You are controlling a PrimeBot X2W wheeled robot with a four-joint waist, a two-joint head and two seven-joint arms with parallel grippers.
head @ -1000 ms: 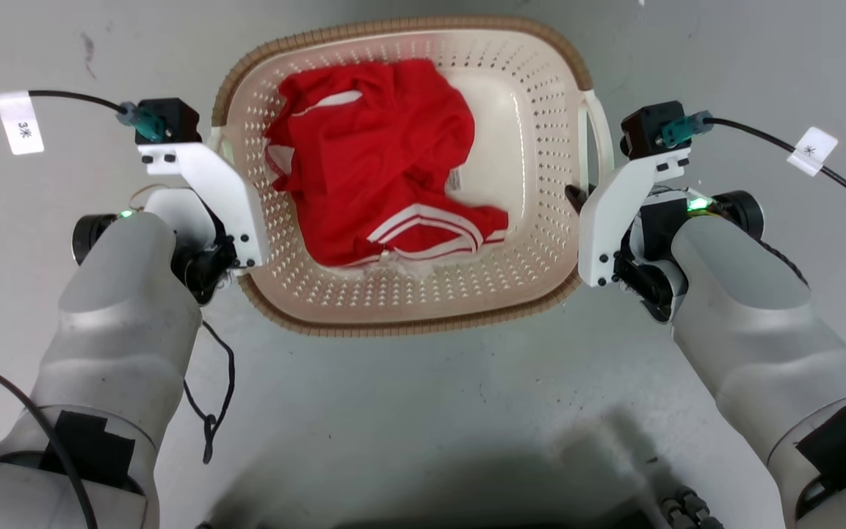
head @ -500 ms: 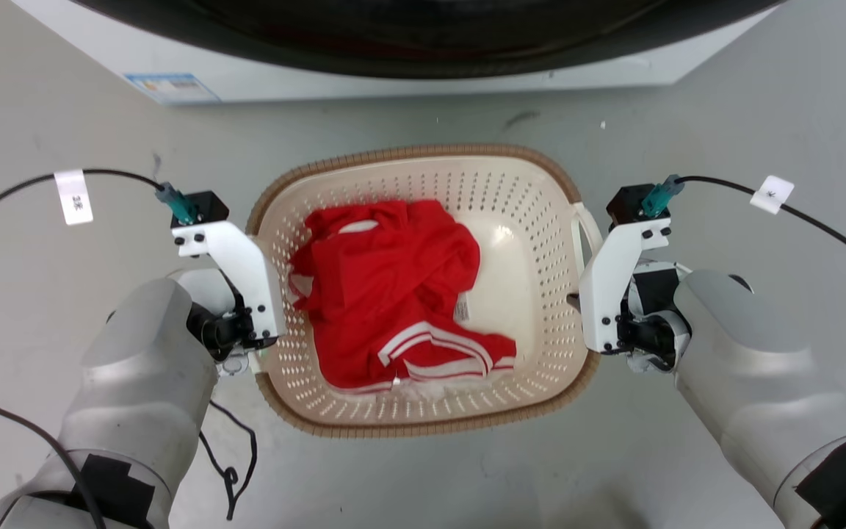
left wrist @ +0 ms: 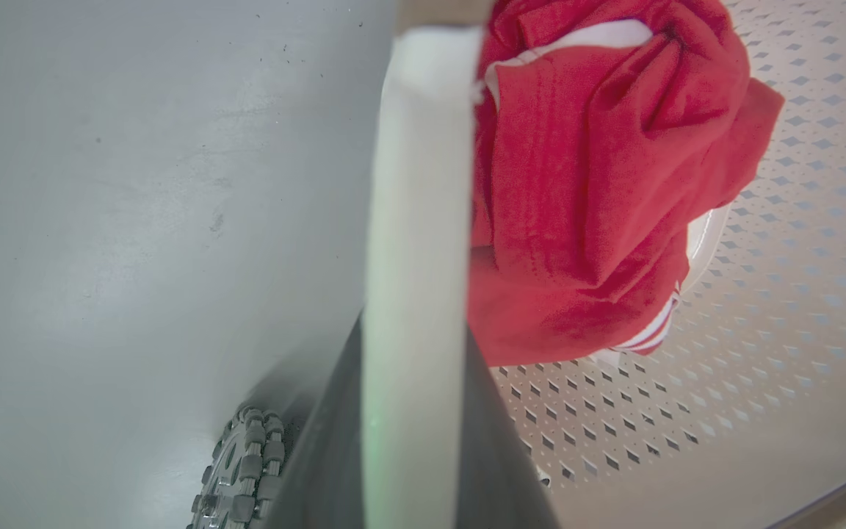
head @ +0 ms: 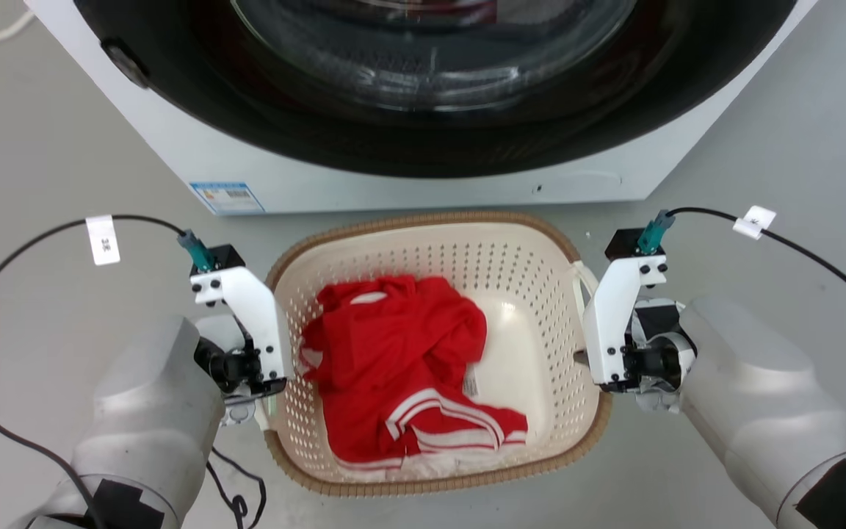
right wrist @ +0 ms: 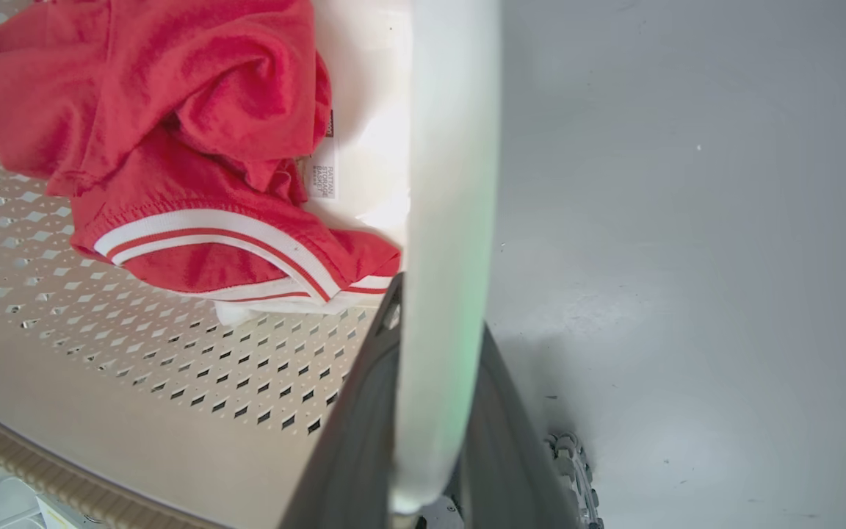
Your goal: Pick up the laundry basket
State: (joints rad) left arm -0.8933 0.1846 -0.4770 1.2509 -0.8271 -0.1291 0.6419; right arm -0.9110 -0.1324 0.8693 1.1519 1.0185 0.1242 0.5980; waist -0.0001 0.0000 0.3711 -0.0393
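Camera rose; washer (head: 393, 192) cropped above laundry basket (head: 423, 253).

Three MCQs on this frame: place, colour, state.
1. Cream perforated plastic laundry basket sits where against the white front-loading washing machine? A on top; B before it; C inside.
2. Crumpled garment inside? A blue; B red, white stripes; C green.
3. The left end effector and right end effector are? A open; B shut on garment; C shut on white side handles.
Key: B, head view shows it before the door; B, every view; C, each wrist view shows a handle between dark fingers.
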